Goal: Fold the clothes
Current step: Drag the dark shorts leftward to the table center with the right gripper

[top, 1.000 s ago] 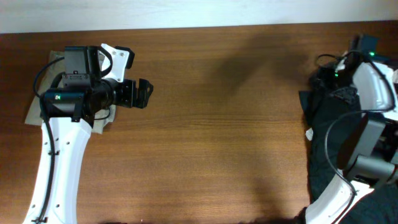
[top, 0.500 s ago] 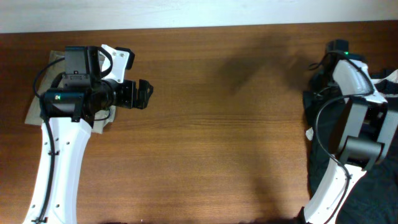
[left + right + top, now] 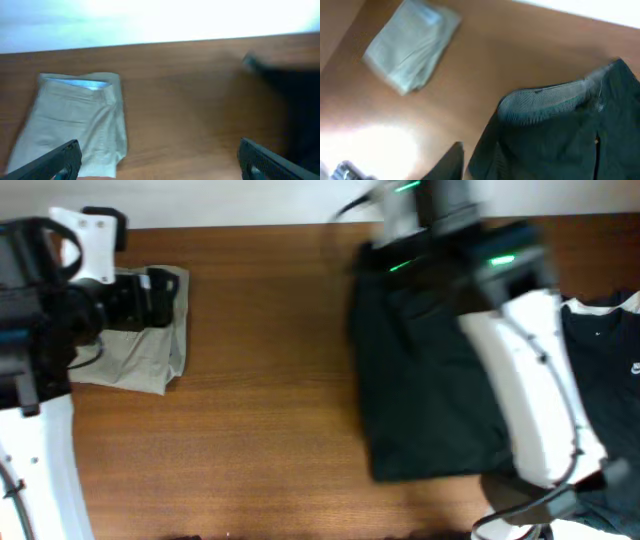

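The black shorts (image 3: 425,380) hang in the air, blurred, grey mesh lining their waistband; left gripper (image 3: 159,155) gapes wide, right gripper (image 3: 462,165) holds them.

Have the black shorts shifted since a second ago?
Yes. The black shorts moved left, from the right edge of the table toward its centre.

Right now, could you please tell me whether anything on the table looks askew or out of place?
Nothing looks spilled or damaged. The black shorts hang unfolded and slightly askew from the right gripper over the middle, their waistband rumpled with mesh lining showing. The beige trousers at the left are neatly folded. Motion blur hides finer detail.
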